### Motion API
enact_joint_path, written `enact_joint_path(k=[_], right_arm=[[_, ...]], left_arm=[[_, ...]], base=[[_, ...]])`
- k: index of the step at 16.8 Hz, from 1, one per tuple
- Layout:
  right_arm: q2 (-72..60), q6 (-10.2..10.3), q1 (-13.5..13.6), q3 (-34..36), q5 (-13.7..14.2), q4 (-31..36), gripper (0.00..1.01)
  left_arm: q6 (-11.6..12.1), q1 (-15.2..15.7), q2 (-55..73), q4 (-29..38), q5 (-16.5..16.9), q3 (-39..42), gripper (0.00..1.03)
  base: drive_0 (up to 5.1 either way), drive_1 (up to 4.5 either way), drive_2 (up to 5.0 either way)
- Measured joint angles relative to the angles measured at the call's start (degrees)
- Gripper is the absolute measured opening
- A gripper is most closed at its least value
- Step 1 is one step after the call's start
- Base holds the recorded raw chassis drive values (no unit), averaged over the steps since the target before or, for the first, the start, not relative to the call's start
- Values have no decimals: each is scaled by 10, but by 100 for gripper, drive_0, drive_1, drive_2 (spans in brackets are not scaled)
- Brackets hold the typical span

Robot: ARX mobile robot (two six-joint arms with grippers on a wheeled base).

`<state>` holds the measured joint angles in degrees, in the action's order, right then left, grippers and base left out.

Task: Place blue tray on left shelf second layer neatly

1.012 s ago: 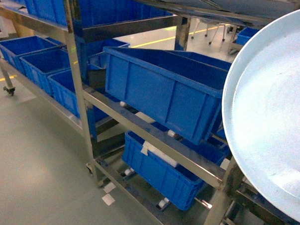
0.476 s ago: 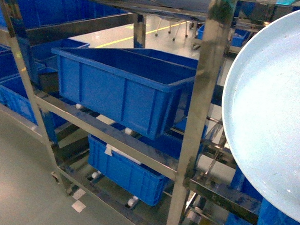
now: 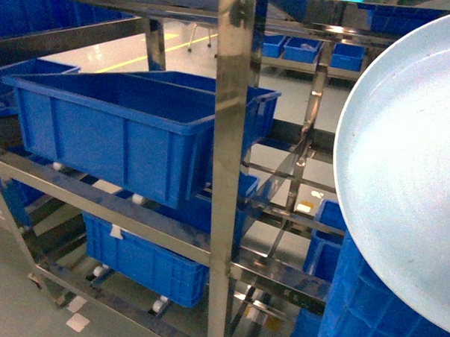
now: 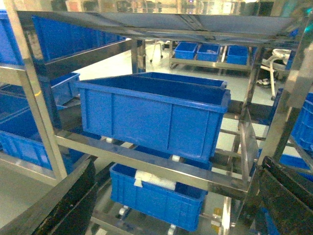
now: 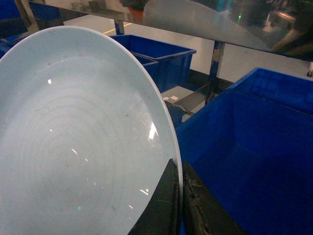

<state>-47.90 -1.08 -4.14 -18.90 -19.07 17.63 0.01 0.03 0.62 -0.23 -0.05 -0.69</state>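
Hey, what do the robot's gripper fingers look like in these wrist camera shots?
The left gripper shows two broad black fingers with a matte, slightly worn surface. The right gripper has dark, flat, tapering fingers, scuffed along the edges. No cables or markings are visible.

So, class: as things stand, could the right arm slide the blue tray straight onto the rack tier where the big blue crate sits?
Probably not. The right gripper holds the blue tray by its rim, but a blue crate fills that tier.

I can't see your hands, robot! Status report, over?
Right pincer clamped on blue tray rim. Left pincer open, empty. Big blue crate fills the shelf tier ahead.
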Motion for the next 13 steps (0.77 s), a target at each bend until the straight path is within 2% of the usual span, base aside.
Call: enact_joint_path(k=[13], right_arm=[[0,0,0,0,0,0,2]], left_arm=[[0,0,0,0,0,0,98]], base=[[-153,-153,-153]])
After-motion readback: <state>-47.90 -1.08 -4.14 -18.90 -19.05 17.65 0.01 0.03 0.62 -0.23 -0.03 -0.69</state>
